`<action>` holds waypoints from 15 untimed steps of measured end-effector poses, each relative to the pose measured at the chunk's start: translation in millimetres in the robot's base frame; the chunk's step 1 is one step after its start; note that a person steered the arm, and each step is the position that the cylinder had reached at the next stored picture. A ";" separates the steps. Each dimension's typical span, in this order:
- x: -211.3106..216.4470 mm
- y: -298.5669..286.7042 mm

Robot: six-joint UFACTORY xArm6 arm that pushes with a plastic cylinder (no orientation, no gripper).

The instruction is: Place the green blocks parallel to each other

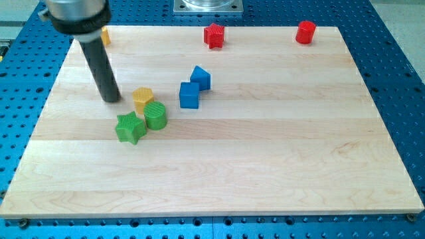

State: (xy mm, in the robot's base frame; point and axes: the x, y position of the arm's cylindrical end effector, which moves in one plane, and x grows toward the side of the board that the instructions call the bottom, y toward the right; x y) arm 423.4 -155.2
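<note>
A green star-shaped block (130,127) lies left of centre on the wooden board (265,159). A green cylinder block (156,115) touches it on its upper right. A yellow block (143,99) sits just above the green cylinder, touching it. My tip (111,99) rests on the board to the left of the yellow block and above the green star, a short gap from both.
Two blue blocks (190,94) (200,78) sit together right of the yellow block. A red star-like block (214,35) and a red cylinder (305,32) lie near the view's top edge. An orange block (104,36) shows partly behind the rod at the top left.
</note>
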 end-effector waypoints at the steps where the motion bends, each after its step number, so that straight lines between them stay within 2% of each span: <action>1: -6.0 105.5; 2: -1.4 93.1; 3: 48.1 156.3; 4: 90.1 118.1; 5: 94.9 67.3; 7: 15.5 70.7; 8: 53.0 87.3; 9: 97.0 63.5; 10: 97.5 46.7; 12: 57.8 -3.7; 15: 11.7 5.6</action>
State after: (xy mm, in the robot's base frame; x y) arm 435.1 -149.6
